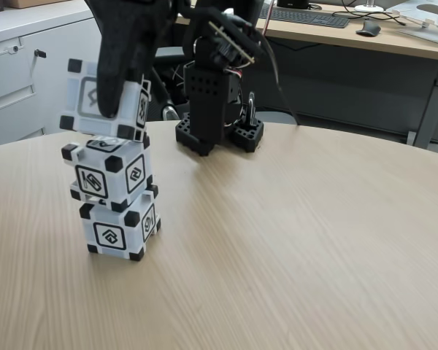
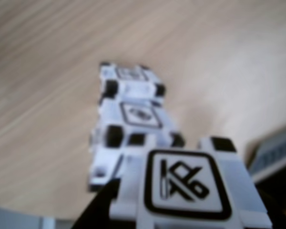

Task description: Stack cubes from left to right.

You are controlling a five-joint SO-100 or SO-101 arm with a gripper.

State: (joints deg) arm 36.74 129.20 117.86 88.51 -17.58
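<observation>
**Third cube held over a two-cube stack**

Closest to the wrist camera, the held cube (image 2: pixel 190 191) sits right up against the lens, one glyph face turned upward, with dark finger parts at its lower left and right edges. Black fingers (image 1: pixel 120 91) clamp this top cube (image 1: pixel 106 102) from above in the fixed view, one broad finger lying across its front face. It hangs tilted, its lower edge at or just above the cube below; whether the two touch cannot be told.

Directly beneath the fingers stands the middle cube (image 1: pixel 111 173), turned a little off square from the bottom cube (image 1: pixel 120 227) it rests on. That bottom cube sits on the wooden bench (image 1: pixel 292 248). From the wrist camera the two stacked cubes run away beyond the held one, the middle (image 2: pixel 136 121) nearer and the bottom (image 2: pixel 129 78) farther, both blurred.

Behind and to the right of the fingers in the fixed view, the arm's black base (image 1: pixel 219 135) stands on the bench.
</observation>
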